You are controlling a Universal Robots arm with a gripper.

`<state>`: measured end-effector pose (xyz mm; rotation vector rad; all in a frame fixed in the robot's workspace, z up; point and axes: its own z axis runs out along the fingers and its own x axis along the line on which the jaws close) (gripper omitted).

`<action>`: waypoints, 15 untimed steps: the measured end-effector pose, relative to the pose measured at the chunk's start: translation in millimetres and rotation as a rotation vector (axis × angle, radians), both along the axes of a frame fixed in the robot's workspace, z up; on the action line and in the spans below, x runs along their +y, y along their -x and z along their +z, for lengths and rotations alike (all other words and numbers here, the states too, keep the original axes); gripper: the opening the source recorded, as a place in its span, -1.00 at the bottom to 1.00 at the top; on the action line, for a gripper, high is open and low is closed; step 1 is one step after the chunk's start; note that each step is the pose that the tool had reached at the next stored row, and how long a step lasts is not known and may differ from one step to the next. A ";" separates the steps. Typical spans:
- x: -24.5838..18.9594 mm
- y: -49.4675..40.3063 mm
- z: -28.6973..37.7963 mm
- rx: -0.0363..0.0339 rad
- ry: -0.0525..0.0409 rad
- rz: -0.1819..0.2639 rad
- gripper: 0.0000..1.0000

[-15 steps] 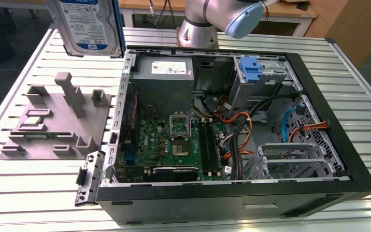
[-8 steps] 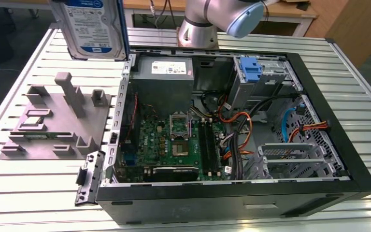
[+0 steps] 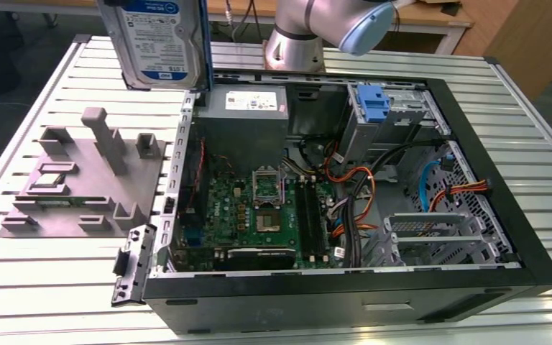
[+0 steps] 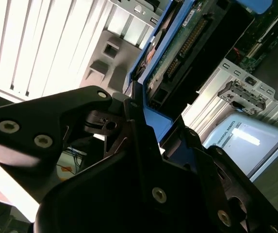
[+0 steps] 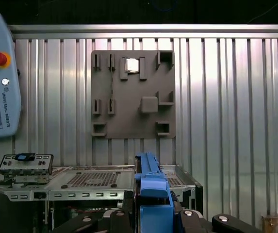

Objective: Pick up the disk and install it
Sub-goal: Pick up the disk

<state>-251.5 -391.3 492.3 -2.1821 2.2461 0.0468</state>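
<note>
Disk (image 3: 161,43) aloft, gripper (image 5: 153,218) clenched on its blue carrier

In the exterior view, the open computer case's black wall (image 3: 353,295) is nearest at six o'clock, with the motherboard (image 3: 256,215) just beyond. At nine o'clock a grey fixture plate (image 3: 75,180) lies on the slatted table (image 3: 46,302). At one o'clock a blue latch (image 3: 374,108) stands upright. Farthest, at eleven o'clock, the disk hangs upright in the air (label toward the camera), beside the arm (image 3: 315,29) at twelve.

exterior view set pretty high, well off from the gripper (image 5: 153,216), angled down over the open case (image 3: 353,302), both wrist views mounted right behind the gripper, the disk (image 3: 161,43) caught by all three
</note>
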 end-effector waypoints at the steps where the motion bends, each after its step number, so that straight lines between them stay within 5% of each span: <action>1: -1.4 0.0 -0.1 0.0000 0.0000 0.000 -0.27; 10: -22.4 -2.6 -0.9 -0.0001 -0.0001 0.000 -0.27; 15: -25.2 -20.6 -1.1 -0.0001 -0.0001 0.000 -0.27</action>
